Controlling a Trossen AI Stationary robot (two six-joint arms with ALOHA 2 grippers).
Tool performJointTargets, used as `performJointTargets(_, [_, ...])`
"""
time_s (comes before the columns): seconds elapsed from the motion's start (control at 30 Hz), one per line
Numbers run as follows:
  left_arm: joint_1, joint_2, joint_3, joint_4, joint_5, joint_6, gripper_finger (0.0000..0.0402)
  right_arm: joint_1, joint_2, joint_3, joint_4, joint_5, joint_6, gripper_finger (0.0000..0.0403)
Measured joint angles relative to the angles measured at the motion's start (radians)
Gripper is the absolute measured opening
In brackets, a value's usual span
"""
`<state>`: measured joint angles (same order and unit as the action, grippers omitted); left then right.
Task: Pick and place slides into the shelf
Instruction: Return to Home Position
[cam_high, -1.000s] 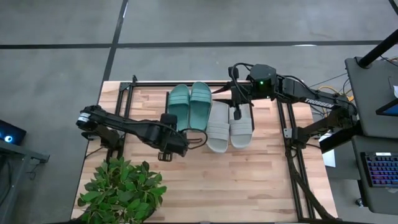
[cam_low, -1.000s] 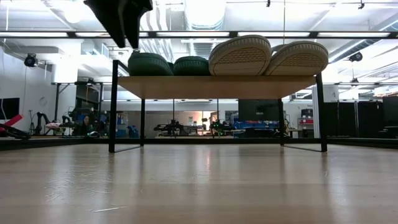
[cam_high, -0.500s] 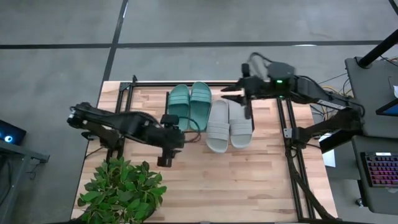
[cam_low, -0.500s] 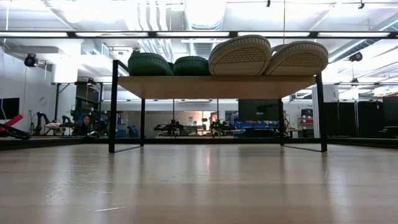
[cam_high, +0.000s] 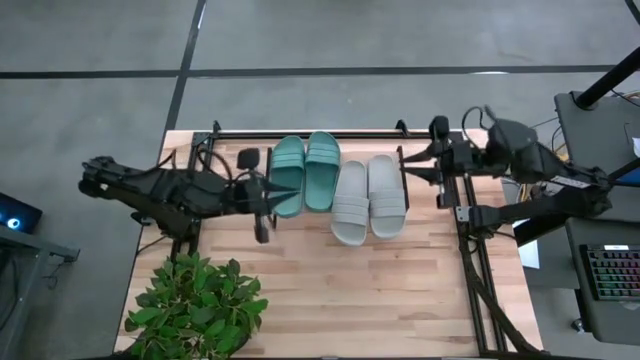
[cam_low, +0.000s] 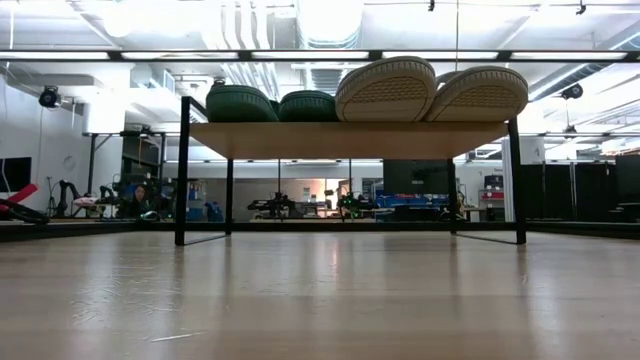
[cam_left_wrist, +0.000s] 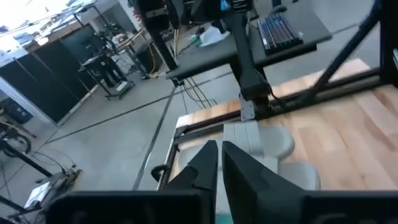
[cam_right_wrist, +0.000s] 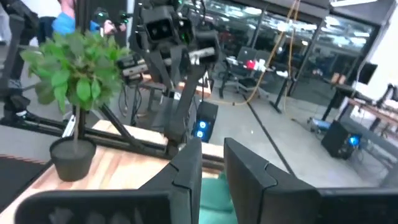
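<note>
**Seemingly done: four slides shelved, both claws empty**

Left gripper (cam_left_wrist: 217, 149) hangs with its fingertips over the left green slide (cam_high: 306, 172), its body on the outer side. Its fingers are almost together and grip nothing. Right gripper (cam_right_wrist: 212, 146) hangs by the table's right rail, near the grey slides (cam_high: 368, 198) but apart from them. Its fingers are a slit apart and also empty.

Both claws stand off the footwear, which I take as arms clearing out toward rest, since nothing is left to carry.

All four slides lie side by side on the shelf (cam_low: 350, 140), green pair left and grey pair right. From low down the grey pair's ribbed soles show tilted above the board's front edge, so they probably overhang a little.

The table (cam_low: 320, 300) is pale planked wood. A plant (cam_high: 195, 305) stands at its near left corner. Beyond are grey floor, a side desk with a keyboard (cam_high: 612, 272), and a workshop hall with benches.
</note>
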<state>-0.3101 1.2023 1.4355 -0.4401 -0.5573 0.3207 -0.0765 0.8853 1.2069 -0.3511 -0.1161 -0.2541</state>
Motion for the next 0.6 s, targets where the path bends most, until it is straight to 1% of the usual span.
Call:
performJointTargets(0.2, [-0.028, -0.16, -0.236, 0.077, 0.001, 0.019, 0.0007, 0.0, -0.105, -0.226, 0.125, 0.075, 0.044, 0.0059])
performJointTargets(0.27, [-0.027, -0.232, -0.318, 0.098, 0.033, 0.026, 0.0002, 0.0, -0.126, -0.284, 0.159, 0.106, 0.044, 0.0059])
performJointTargets(0.33, [-0.023, -0.303, -0.392, 0.14, 0.092, 0.034, 0.0001, 0.0, -0.143, -0.326, 0.175, 0.121, 0.045, 0.0059])
performJointTargets(0.4, [-0.004, -0.376, -0.458, 0.213, 0.158, 0.068, 0.0001, 0.0, -0.151, -0.353, 0.19, 0.121, 0.048, 0.0059])
performJointTargets(0.5, [0.053, -0.474, -0.528, 0.335, 0.185, 0.145, 0.0, 0.0, -0.158, -0.385, 0.205, 0.121, 0.067, 0.0059])
performJointTargets(0.6, [0.113, -0.553, -0.577, 0.33, 0.191, 0.159, 0.0, 0.0, -0.156, -0.406, 0.212, 0.12, 0.089, 0.0059])
